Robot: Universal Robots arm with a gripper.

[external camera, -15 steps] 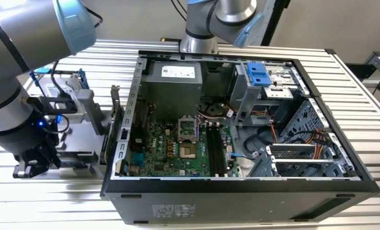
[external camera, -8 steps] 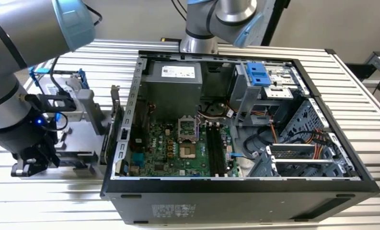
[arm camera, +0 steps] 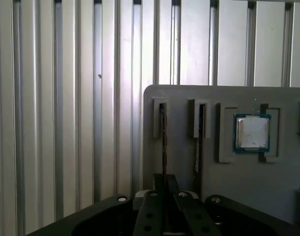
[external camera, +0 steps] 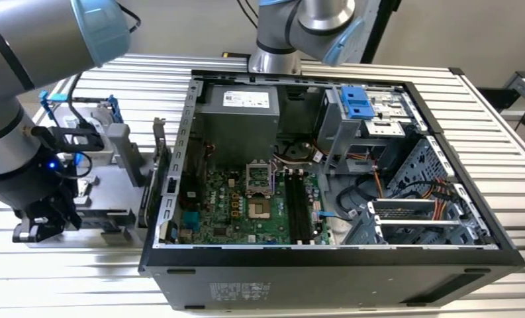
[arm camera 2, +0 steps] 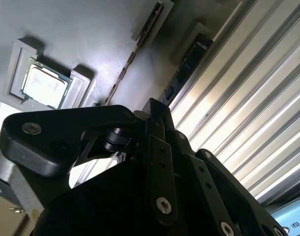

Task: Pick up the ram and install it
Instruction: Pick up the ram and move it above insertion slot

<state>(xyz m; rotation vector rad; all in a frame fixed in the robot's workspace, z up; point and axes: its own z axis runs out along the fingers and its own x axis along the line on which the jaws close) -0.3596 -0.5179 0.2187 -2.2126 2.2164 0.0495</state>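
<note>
Exterior view high, angled into open computer case (external camera: 333, 281), both wrist views close, sharing grey tray (arm camera: 181, 162) (arm camera 2: 91, 34)

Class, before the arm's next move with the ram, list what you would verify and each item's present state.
1. Ram standing edge-on in gray holder: ok.
2. Gripper in line with that ram, first wrist view: ok.
3. Grip on ram: cannot tell.
4. Black motherboard slots look empty: ok.
5. Computer case side open: ok.
</note>
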